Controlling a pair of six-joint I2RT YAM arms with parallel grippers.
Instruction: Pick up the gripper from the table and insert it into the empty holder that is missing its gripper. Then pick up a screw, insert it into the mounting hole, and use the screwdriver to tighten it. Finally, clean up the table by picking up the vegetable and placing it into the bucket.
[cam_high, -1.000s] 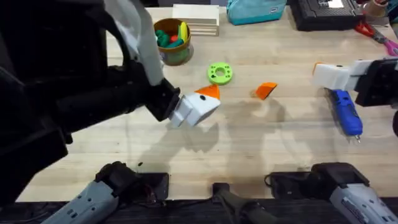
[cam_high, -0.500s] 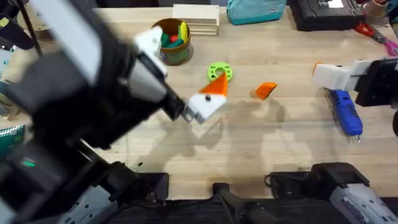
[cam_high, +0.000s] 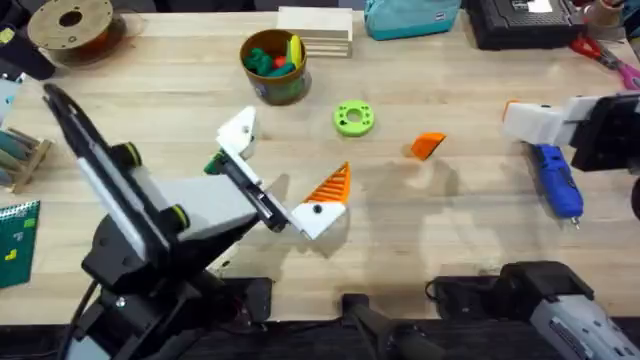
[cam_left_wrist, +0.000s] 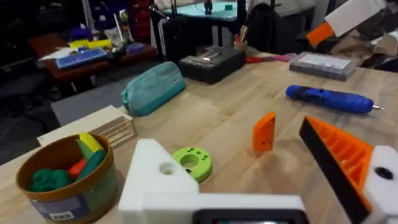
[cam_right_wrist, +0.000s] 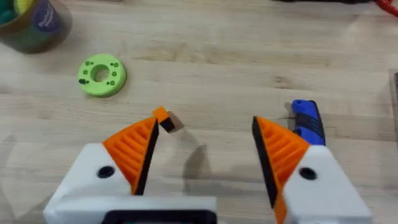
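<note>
1. Wooden desk (cam_high: 400, 240), pale and wide, with a green ring (cam_high: 353, 118) near the middle.
2. Small orange gripper (cam_high: 428, 146) lying on the desk, just right of the ring.
3. Left jaws (cam_high: 280, 175) spread wide: one bare white holder (cam_high: 238, 131), one finger with an orange pad, nothing between.
4. Right jaws (cam_right_wrist: 205, 146) spread too, empty, above the desk.
5. Blue screwdriver (cam_high: 556, 180) flat on the desk, by the right jaws.
6. Round bucket (cam_high: 274, 66) at the back, with toy food inside.
</note>
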